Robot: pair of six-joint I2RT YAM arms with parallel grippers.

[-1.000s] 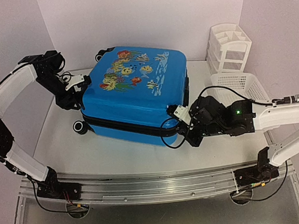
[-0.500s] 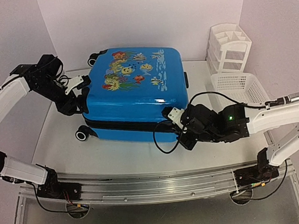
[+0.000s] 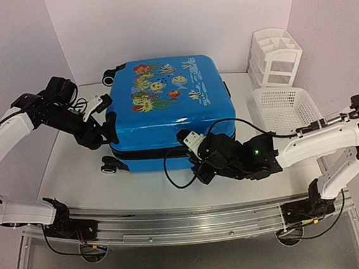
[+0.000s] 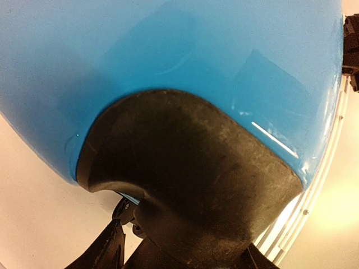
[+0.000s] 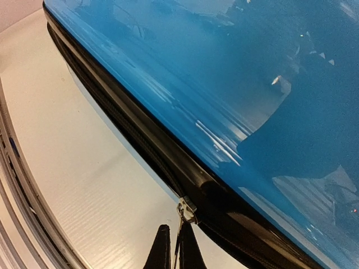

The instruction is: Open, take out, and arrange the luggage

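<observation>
1. White booth walls all round, a pale tabletop (image 3: 75,176), and the blue suitcase (image 3: 170,103) lay flat in the middle of it, printed side up and partly unzipped.
2. The right jaws were pressed together, pinching the zipper pull (image 5: 185,210) on the near side band, with the right arm (image 3: 307,141) reaching low across the front.
3. The left jaws sat at the black wheel housing (image 4: 190,185) on the case's left end. Gripping it or merely spread around it, I couldn't tell.
4. Biggest risk, to my eye: that thin pull could slip out of the pinch if the tug ran off the zipper's line, especially where the band bends round a corner.
5. Next worry: a smooth shell on a smooth tabletop. A hard pull might swing or drag the whole case instead of running the zipper, if the left brace gave.
6. A swing rightward could knock the basket (image 3: 285,105) and the organizer (image 3: 277,55) nearby. The loose cable (image 3: 174,179) under the right wrist might snag too.
7. Writing? None readable: no brand, no label, only fish and flowers on the lid.
</observation>
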